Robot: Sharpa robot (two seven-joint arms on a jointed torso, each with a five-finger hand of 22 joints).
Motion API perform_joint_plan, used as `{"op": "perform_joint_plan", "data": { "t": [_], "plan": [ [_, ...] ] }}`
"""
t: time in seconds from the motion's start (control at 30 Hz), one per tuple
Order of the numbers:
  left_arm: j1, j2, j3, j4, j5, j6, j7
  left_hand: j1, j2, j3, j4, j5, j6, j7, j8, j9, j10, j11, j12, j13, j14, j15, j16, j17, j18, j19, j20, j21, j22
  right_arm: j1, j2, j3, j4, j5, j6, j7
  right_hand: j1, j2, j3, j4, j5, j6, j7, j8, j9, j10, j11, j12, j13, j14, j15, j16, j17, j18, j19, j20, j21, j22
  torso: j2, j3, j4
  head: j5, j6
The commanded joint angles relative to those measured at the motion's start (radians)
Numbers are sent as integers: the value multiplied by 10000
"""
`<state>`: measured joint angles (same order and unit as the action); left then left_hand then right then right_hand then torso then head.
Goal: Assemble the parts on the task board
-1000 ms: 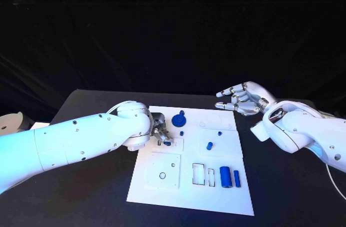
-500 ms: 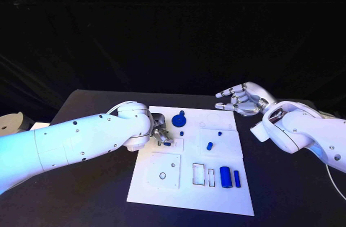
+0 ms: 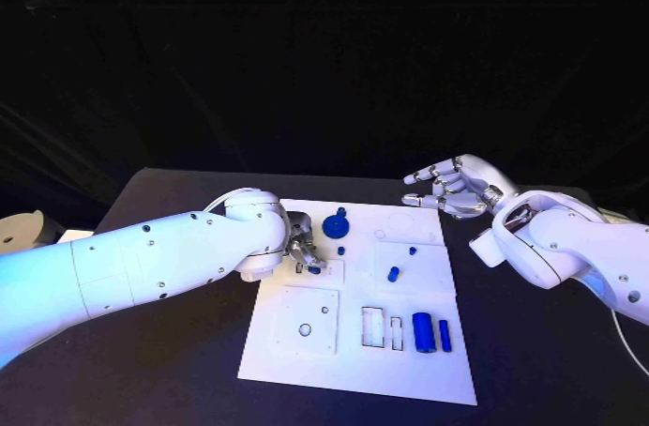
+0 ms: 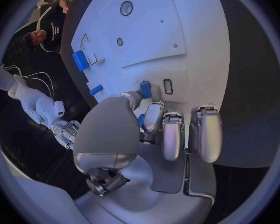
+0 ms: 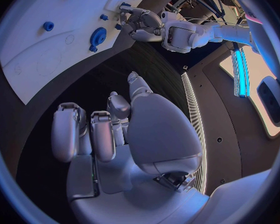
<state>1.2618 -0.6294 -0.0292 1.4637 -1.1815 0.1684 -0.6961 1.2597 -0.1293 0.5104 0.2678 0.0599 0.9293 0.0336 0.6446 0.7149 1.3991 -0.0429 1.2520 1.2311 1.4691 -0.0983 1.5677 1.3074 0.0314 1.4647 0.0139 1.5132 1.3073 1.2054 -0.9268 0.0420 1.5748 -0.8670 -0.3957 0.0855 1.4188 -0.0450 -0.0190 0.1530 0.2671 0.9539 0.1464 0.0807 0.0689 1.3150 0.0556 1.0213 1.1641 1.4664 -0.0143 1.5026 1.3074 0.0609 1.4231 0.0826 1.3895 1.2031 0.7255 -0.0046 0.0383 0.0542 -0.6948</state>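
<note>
The left hand (image 3: 300, 250) pinches a small blue peg (image 4: 145, 89) low over the white board (image 3: 354, 370), seemingly to seat it, while the right hand (image 3: 453, 188) hovers empty, fingers loosely apart, clear of the work.

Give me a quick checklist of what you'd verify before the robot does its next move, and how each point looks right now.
1. Left hand has a small blue piece at its fingertips: ok.
2. Grip on that piece firm: cannot tell, the fingers hide most of it.
3. Right hand out of the way, raised past the far corner of the white board, holding nothing: ok.
4. Blue gear and blue cylinder lie apart from the left hand: ok.
5. Piece lined up with its slot: cannot tell.
</note>
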Motion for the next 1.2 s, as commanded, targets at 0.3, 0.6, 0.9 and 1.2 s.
{"op": "perform_joint_plan", "data": {
  "t": [0.3,0.6,0.9,1.2],
  "plan": [
    [-81,186,-56,-289,327,550,-513,-857,-182,614,-737,403,238,-170,47,147,119,-66,140,110,1017,-32,31,2634,-119,682,-29,118,1833,-7,-20,1,95,-90,132,57,-29,38,-35,-36,-59,75,-1,-2,3,-51,0,-41,-11,808,-65,-12,1707,139,-42,-9,-47,5,-4,6,8,-9,-21],
    [-86,244,-55,-439,350,717,-527,-1325,-217,146,-593,410,377,-208,20,226,169,-100,205,183,1017,-64,31,2634,-139,721,-62,164,1921,-7,-46,1,163,-98,131,51,-45,35,-49,-32,-52,75,-1,-3,2,-52,1,-45,-18,811,-65,-8,1713,139,-40,-10,-48,3,-8,7,14,1,-25],
    [-87,295,-55,-556,353,771,-544,-1687,-247,-441,-401,405,484,-227,-9,309,206,-117,247,234,1017,-83,31,2634,-147,737,-78,181,1960,-7,-68,1,200,-188,114,35,-63,29,-65,-28,-45,75,-1,-5,2,-62,1,-66,-38,806,-65,-23,1694,141,-43,-10,-53,-6,-6,-2,12,11,-29],
    [-95,324,-55,-623,353,813,-552,-1972,-252,-1176,-111,397,546,-234,-18,411,222,-124,251,246,1017,-96,31,2634,-162,767,-91,214,2026,-7,-73,1,252,-304,109,-72,-107,20,-102,-14,-33,76,-2,-8,1,-50,2,-40,-29,809,-66,-18,1703,141,-42,-10,-57,-12,-10,-2,11,-2,-43]
  ]
}}
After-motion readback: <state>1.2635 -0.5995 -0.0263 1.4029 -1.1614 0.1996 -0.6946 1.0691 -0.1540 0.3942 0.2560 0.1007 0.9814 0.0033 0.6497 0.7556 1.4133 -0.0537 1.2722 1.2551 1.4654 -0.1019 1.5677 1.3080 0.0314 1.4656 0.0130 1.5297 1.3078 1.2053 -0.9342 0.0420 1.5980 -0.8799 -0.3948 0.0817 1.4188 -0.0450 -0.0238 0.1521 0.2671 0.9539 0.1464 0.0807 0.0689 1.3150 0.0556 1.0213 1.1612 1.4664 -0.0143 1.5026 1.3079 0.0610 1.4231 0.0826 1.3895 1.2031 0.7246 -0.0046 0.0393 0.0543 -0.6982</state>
